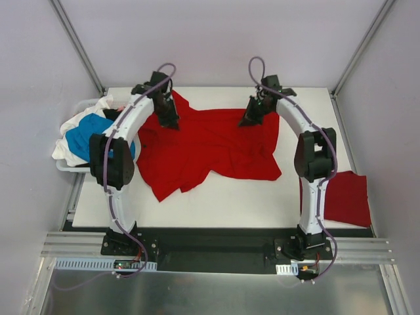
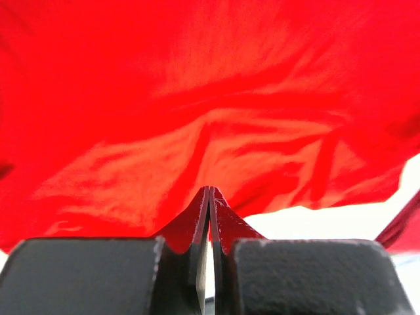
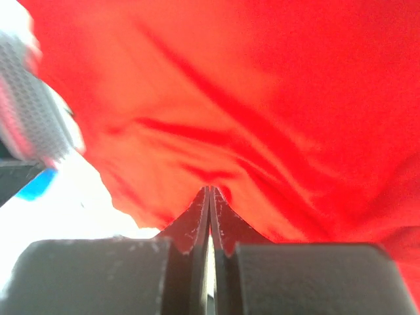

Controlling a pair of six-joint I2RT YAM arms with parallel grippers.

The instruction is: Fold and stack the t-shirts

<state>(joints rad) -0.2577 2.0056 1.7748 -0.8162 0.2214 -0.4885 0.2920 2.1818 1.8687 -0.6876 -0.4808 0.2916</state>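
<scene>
A bright red t-shirt (image 1: 209,147) lies spread and rumpled across the middle of the white table. My left gripper (image 1: 167,119) is shut and empty above its left part; in the left wrist view (image 2: 209,190) the jaws are pinched together above red cloth (image 2: 216,98). My right gripper (image 1: 252,117) is shut and empty above its right part; in the right wrist view (image 3: 209,190) the jaws are pinched together above red cloth (image 3: 262,105). A folded red t-shirt (image 1: 346,197) lies flat at the right table edge.
A white basket (image 1: 72,165) at the left holds a pile of blue (image 1: 92,138) and white (image 1: 77,121) shirts. Grey walls and frame posts enclose the table (image 1: 216,200). The arm bases stand on the near rail.
</scene>
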